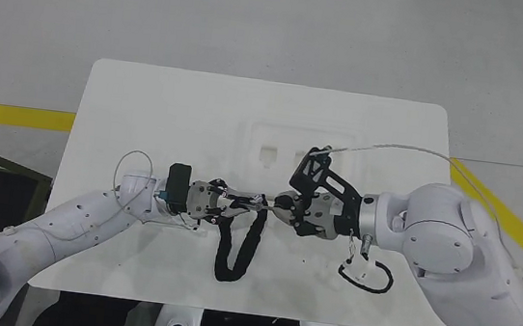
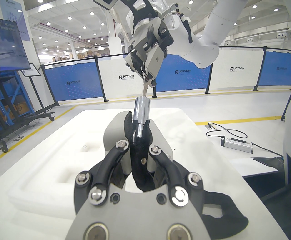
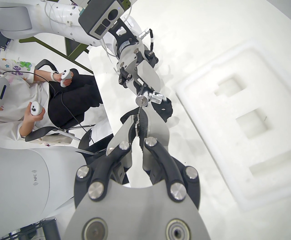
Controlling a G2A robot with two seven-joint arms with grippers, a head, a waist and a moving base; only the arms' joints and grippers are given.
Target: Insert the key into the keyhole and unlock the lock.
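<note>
A chrome lock cylinder (image 2: 141, 109) with a black cable loop (image 1: 237, 252) is held over the table's front middle, with my left gripper (image 1: 226, 201) shut on it. Its keyhole face (image 3: 142, 101) points toward my right gripper (image 1: 283, 204), which is shut on a small metal key (image 2: 144, 88). The key's tip meets the keyhole end of the cylinder. How deep it sits I cannot tell. The two grippers face each other in line, a short gap apart. In the left wrist view my left gripper (image 2: 136, 120) clamps the cylinder's lower part together with the black cable.
The white table (image 1: 152, 102) carries a white foam tray (image 1: 283, 146) with three recesses behind the grippers. The black cable loop sticks out above the tabletop toward the front edge. Bare table lies to the left and right of the arms.
</note>
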